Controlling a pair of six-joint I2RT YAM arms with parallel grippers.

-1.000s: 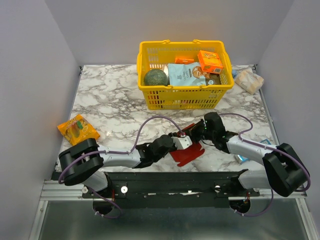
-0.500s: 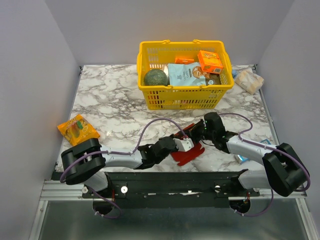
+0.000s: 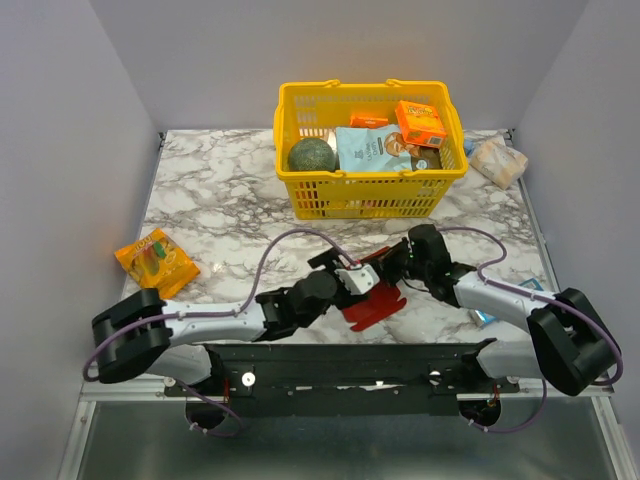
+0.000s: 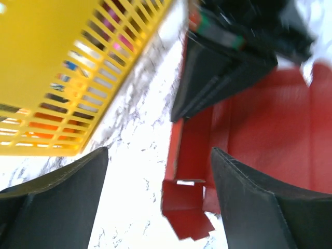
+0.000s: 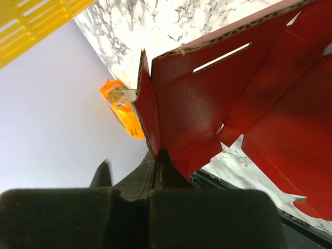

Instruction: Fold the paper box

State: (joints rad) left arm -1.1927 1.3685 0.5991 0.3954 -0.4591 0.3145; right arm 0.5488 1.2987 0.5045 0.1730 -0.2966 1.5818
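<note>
The paper box (image 3: pixel 376 303) is a bright red die-cut sheet, partly folded, on the marble near the front edge. My right gripper (image 3: pixel 393 267) is shut on one raised wall of it; in the right wrist view the jaws (image 5: pixel 157 154) pinch the cardboard edge and the red panels (image 5: pixel 233 98) spread beyond. My left gripper (image 3: pixel 349 268) stands open just left of the box. In the left wrist view its fingers (image 4: pixel 57 199) flank a small red flap (image 4: pixel 187 205) without touching it, and the right gripper's black body (image 4: pixel 223 67) shows above.
A yellow basket (image 3: pixel 363 205) full of groceries stands at the back middle. An orange snack packet (image 3: pixel 155 258) lies at the left edge. A wrapped packet (image 3: pixel 497 160) sits at the back right. A small blue item (image 3: pixel 484 317) lies beside the right arm.
My left gripper has opened wide and let go of the box's left flap; its arm has swung with the elbow further left. The right gripper keeps its hold unmoved.
</note>
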